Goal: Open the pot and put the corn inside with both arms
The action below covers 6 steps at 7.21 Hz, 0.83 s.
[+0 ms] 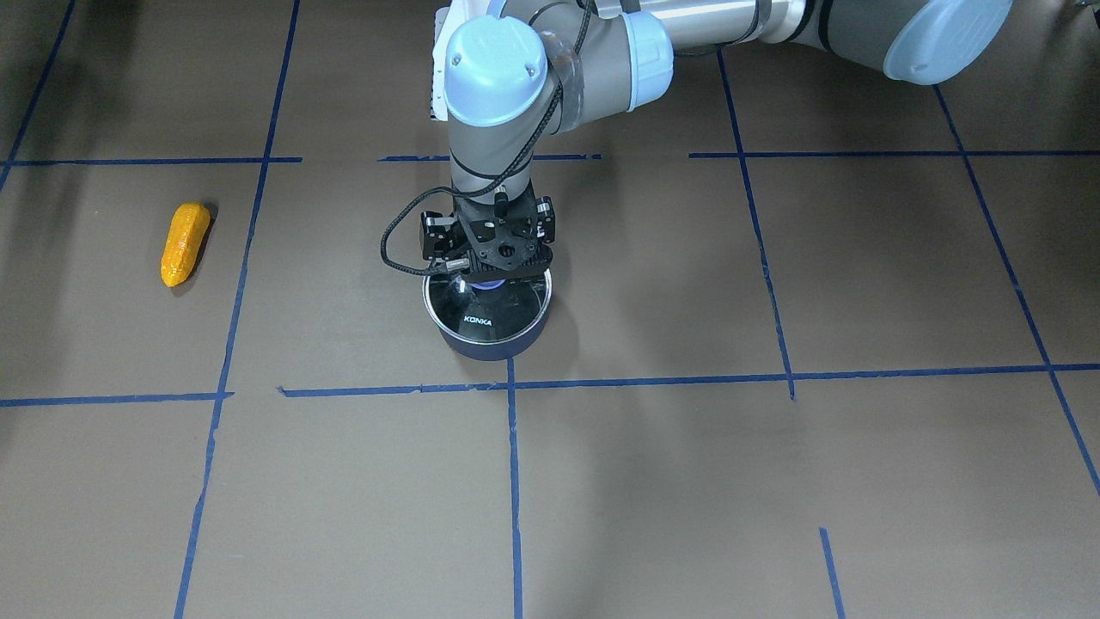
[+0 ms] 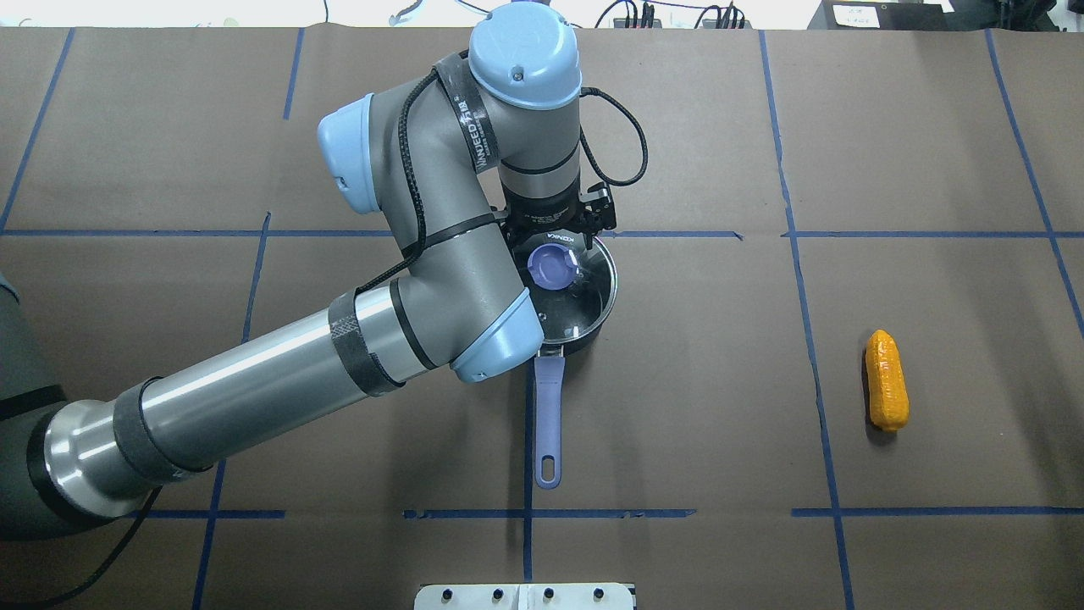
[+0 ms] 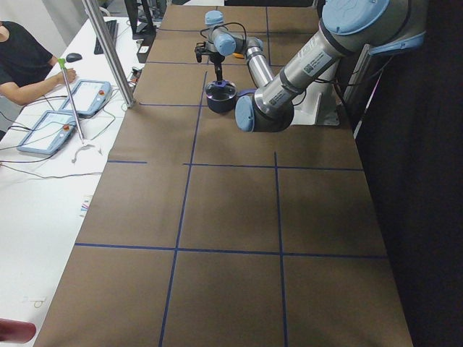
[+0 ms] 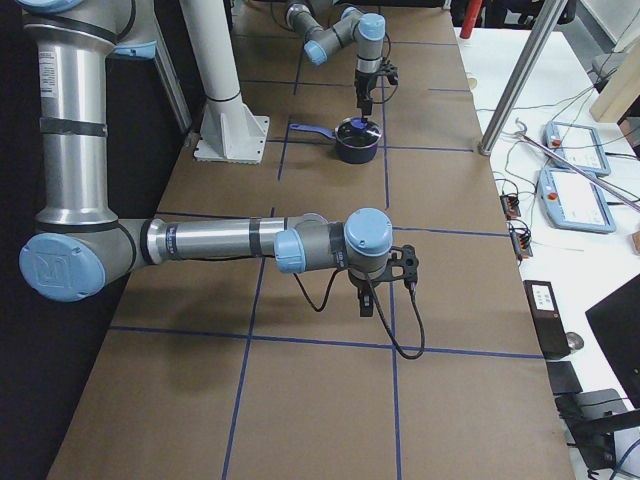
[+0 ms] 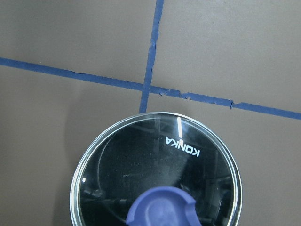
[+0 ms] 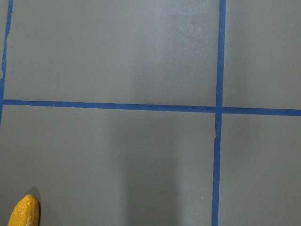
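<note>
Pot (image 1: 490,348) mid-frame, lid (image 1: 509,308) on; you see left gripper (image 1: 483,277) vertical over its knob (image 2: 550,267), right gripper (image 4: 367,303) pointing down; closure of either unclear; corn (image 1: 185,243) outside.

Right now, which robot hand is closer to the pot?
Left. The left gripper hangs just above the lid on the pot; the right gripper hovers far down the table.

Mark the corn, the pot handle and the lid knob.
corn (image 2: 887,379): overhead view, middle of the cob.
pot handle (image 2: 549,415): overhead view, mid-length of the purple bar.
lid knob (image 2: 550,267): overhead view, centre of the purple disc.
</note>
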Motion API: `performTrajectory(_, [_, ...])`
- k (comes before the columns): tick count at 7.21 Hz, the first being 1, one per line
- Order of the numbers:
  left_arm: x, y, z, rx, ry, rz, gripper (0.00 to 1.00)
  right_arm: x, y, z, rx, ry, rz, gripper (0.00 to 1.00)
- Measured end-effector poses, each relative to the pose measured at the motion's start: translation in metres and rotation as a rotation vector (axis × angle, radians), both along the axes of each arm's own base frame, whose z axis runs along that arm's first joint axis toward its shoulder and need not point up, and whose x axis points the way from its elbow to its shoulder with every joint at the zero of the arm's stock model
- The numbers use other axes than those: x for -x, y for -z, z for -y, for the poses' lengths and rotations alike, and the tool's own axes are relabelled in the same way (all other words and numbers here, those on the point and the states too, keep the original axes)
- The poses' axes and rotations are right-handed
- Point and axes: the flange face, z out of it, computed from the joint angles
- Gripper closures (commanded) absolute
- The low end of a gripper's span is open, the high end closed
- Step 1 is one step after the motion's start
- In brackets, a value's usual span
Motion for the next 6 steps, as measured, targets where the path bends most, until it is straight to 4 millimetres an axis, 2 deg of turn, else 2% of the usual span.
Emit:
performTrajectory(5, [-0.022, -0.016, -0.005, 0.005, -0.019, 0.008, 0.00, 0.000, 0.001, 0.001, -0.002, 0.000, -0.001, 0.00])
performTrajectory(6, [-0.024, -0.018, -0.004, 0.004, -0.020, 0.009, 0.03, 0.000, 0.002, 0.001, -0.003, 0.000, 0.000, 0.00])
